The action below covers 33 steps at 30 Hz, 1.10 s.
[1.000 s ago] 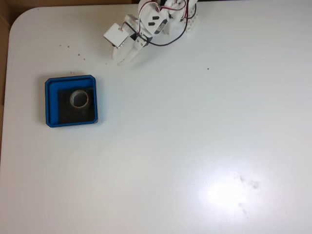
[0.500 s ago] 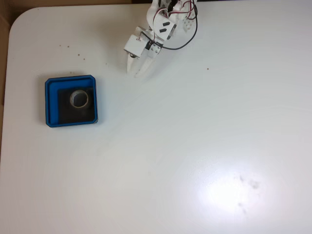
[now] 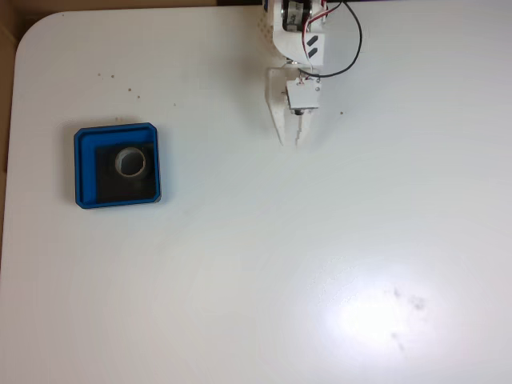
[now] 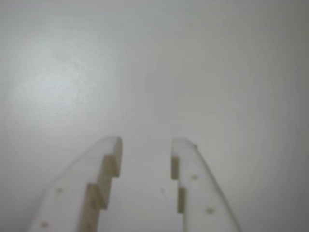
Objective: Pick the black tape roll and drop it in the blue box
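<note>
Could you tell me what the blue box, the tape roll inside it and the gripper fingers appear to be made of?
The blue box looks like moulded plastic: uniform bright colour, rounded corners, slight sheen; its floor is a dark matte surface. The black tape roll seems to be dark tape, its pale middle possibly a cardboard core. The gripper fingers look like white printed plastic, matte, with tan stepped pads, perhaps wood or foam.

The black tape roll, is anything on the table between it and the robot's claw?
Nothing visible is in the way. In the fixed view the black tape roll already lies inside the blue box, and only bare white table lies between it and the gripper, whose fingers are parted and hold nothing.
</note>
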Tool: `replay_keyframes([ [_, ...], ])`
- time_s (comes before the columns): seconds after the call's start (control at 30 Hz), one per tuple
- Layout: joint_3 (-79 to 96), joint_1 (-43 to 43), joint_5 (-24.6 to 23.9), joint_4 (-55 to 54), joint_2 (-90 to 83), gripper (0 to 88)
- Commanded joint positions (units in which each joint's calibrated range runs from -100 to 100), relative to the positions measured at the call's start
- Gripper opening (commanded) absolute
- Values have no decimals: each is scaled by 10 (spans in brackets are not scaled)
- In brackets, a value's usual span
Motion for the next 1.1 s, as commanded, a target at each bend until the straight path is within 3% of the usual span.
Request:
replay_keyframes([
  [0.0, 9, -33, 3, -6, -6, 87],
  [0.17, 9, -38, 3, -6, -3, 80],
  [0.37, 9, -38, -1, -6, -3, 5],
  [1.07, 9, -36, 1, -6, -3, 7],
])
